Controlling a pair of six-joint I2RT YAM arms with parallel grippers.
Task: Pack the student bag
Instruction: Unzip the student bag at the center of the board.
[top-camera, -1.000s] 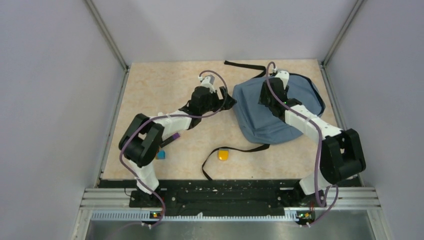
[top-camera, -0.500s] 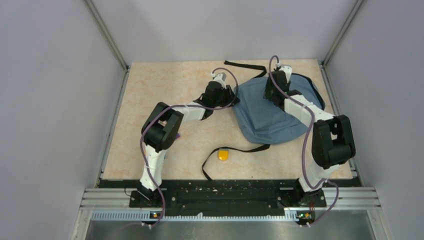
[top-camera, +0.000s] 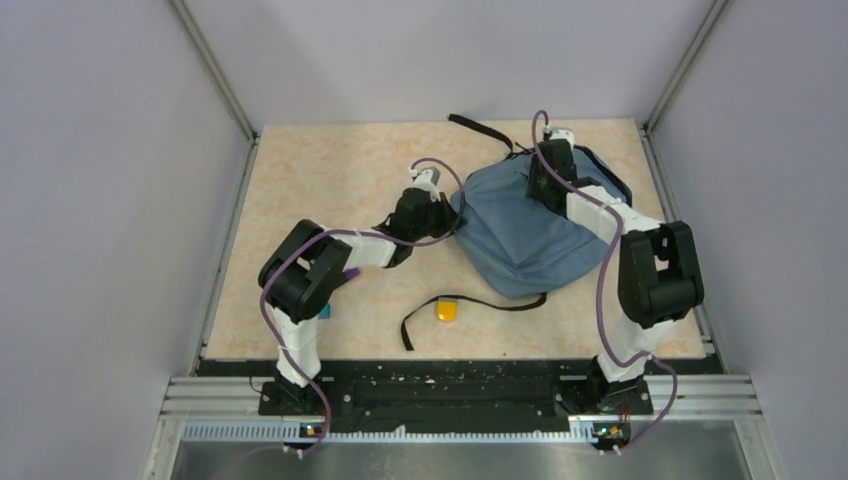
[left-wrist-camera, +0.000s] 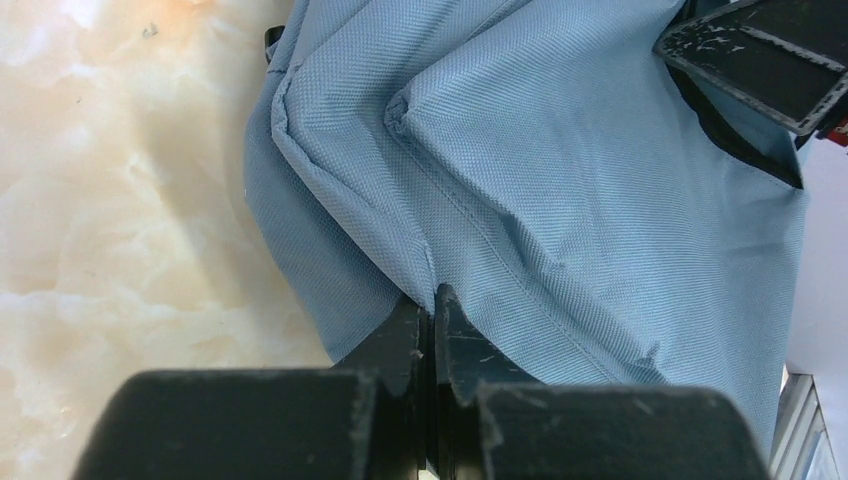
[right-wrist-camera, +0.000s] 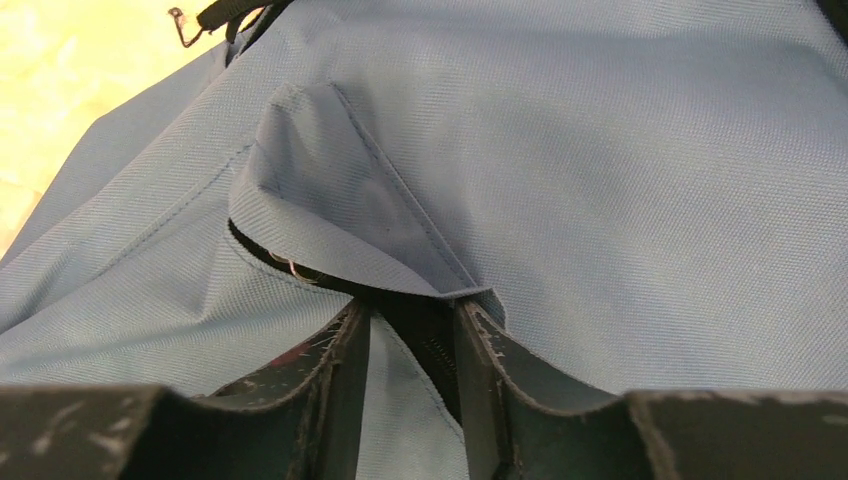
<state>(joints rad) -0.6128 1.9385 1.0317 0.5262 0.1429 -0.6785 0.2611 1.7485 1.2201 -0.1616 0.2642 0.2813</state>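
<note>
The student bag (top-camera: 520, 240), blue-grey fabric, lies at the back right of the table with a black strap (top-camera: 470, 302) trailing toward the near edge. My left gripper (top-camera: 450, 216) is at the bag's left edge; in the left wrist view it (left-wrist-camera: 432, 296) is shut on a raised fold of the bag (left-wrist-camera: 560, 170). My right gripper (top-camera: 540, 190) is on the bag's upper part. In the right wrist view its fingers (right-wrist-camera: 410, 316) stand apart around a lifted flap and the dark zip opening of the bag (right-wrist-camera: 620, 150).
A small yellow item (top-camera: 447, 310) lies near the front by the near strap. A small blue item (top-camera: 322, 311) and a purple one (top-camera: 352, 274) lie by the left arm. Another black strap (top-camera: 480, 128) runs behind the bag. Grey walls enclose the table.
The left gripper closed on the bag's left edge and drew back, dragging that side left and nearer. The right gripper's jaws narrowed while staying on the bag's top.
</note>
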